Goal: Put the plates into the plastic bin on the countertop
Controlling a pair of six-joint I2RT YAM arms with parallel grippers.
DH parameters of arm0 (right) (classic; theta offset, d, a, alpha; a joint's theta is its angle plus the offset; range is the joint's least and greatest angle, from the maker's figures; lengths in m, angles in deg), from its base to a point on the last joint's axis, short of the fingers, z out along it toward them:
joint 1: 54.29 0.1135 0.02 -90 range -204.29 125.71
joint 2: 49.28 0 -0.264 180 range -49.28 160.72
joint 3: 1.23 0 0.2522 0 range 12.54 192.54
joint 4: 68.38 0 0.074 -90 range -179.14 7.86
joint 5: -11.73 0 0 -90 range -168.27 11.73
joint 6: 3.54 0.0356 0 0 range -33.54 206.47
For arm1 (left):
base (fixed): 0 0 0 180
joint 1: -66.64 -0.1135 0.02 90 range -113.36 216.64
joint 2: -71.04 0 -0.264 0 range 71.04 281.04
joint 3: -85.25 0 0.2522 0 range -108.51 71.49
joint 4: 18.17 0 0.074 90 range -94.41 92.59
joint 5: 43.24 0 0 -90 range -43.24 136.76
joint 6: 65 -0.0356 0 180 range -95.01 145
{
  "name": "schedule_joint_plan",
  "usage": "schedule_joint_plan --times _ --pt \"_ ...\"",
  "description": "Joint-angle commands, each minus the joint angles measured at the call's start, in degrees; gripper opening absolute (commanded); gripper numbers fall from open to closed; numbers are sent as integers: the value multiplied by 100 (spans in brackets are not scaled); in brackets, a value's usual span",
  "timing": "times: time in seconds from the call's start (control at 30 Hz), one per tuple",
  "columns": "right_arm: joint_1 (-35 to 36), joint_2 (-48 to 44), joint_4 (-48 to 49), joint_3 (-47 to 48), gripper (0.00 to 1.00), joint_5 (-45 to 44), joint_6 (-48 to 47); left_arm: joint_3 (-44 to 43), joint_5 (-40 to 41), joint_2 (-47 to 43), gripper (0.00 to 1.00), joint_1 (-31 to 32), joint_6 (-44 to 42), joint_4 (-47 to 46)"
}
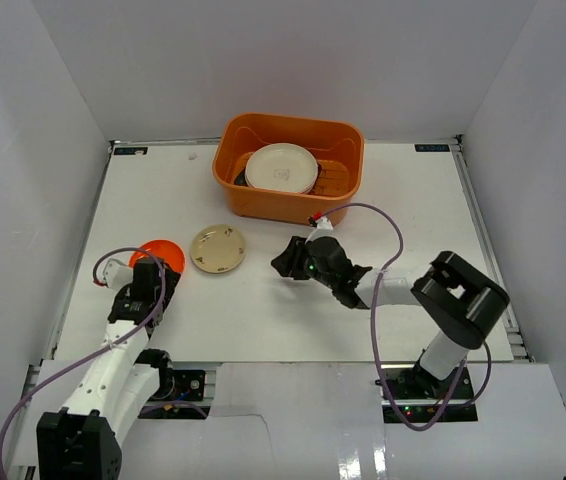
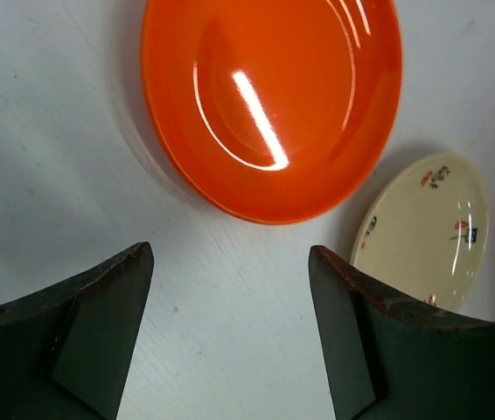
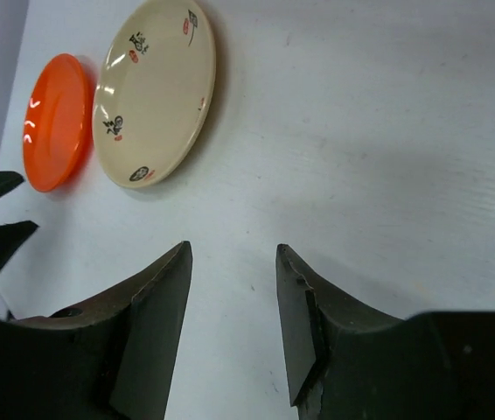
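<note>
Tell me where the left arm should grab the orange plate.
Probably by its near rim, the edge facing the open left gripper. The orange plate lies flat on the countertop, so only the raised rim offers a hold: come low from the near side, jaws above and below the rim. Avoid the right edge; the cream plate lies close there.

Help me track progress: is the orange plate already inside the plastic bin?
No, the orange plate lies on the countertop at the left, well apart from the plastic bin.
</note>
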Motion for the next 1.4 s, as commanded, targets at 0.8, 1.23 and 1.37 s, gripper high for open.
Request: schedule_joint_plan --times 0.8,1.23,1.37 --pt "10 3515 1352 2438 11 532 2675 717 -931 990 58 -1307 -156 -1764" --pt "89 22 1599 442 8 172 867 927 -1071 1192 50 -1307 -77 -2116" --pt "55 -834 1187 925 8 137 -344 937 -1142 1271 40 -1325 -164 -2335"
